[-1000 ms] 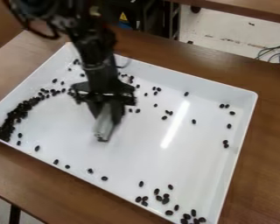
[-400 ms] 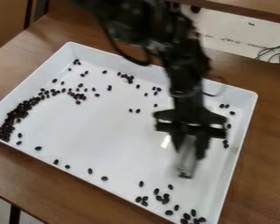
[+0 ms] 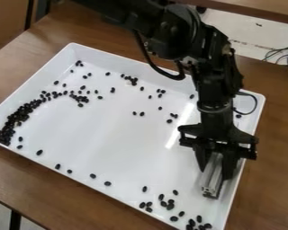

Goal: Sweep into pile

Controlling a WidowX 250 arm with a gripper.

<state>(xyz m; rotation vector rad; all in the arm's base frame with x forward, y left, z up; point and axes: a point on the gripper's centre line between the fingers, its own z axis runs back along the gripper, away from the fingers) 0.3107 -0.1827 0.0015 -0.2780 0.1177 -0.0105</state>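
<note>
My gripper [image 3: 217,173] hangs over the right part of the white tray [image 3: 128,134], near its right wall, shut on a grey metal bar [image 3: 211,179] that points down toward the tray floor. A dense pile of black beans [image 3: 15,121] lies along the tray's left side, with a band of beans trailing toward the upper middle. A loose cluster [image 3: 167,202] sits near the front edge, lower left of the bar, and more beans lie in the front right corner. Single beans are scattered over the rest of the floor. The arm covers part of the tray's right side.
The tray's raised walls surround the beans on a brown wooden table [image 3: 80,197]. Dark cables [image 3: 285,55] lie at the upper right, beyond the table edge. A second wooden surface [image 3: 260,11] is at the top right.
My gripper has moved from the tray's left-centre across to its right side, carrying the metal bar. The beans look nearly unmoved.
</note>
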